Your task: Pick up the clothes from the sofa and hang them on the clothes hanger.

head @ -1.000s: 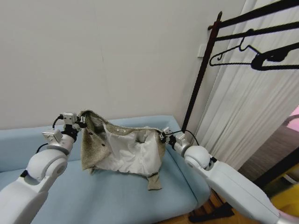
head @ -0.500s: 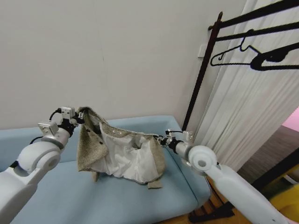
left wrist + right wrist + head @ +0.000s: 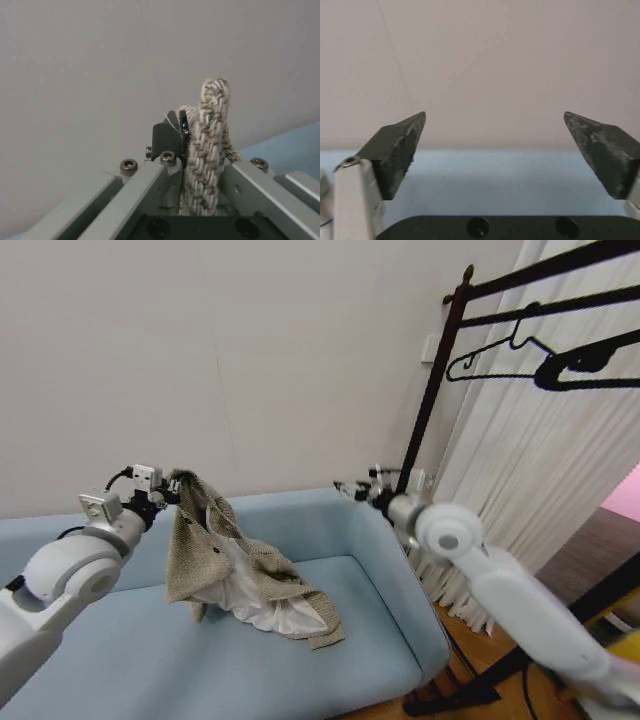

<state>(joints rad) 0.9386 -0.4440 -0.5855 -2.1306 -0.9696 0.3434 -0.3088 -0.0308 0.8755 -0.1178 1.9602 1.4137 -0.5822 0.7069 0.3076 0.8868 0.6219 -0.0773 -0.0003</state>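
The clothes (image 3: 225,560), a coarse-woven beige jacket with a white lining, are held up at one top edge on the left of the scene and hang down from there. The lower part is slumped in a heap on the seat of the light-blue sofa (image 3: 380,640), about the middle of the cushion, with the lining turned partly outward.

The left gripper (image 3: 172,495) is raised above the left part of the sofa, close to the pale wall (image 3: 250,360), and is pressed together on the woven edge. In the left wrist view the thick weave of the clothes (image 3: 210,145) is seen standing upright in the left gripper (image 3: 187,135), pinched against the dark pad.

Farther right, the right gripper (image 3: 345,486) is held in the air above the far right end of the sofa, well apart from the clothes. In the right wrist view the right gripper (image 3: 495,135) is spread wide, with nothing between its two dark tips.

At the right, a dark clothes rack (image 3: 430,410) stands just beside the sofa's end, in front of a white curtain (image 3: 520,490). Two black hangers (image 3: 500,355) are hung on its upper bars; nothing is hung on them.
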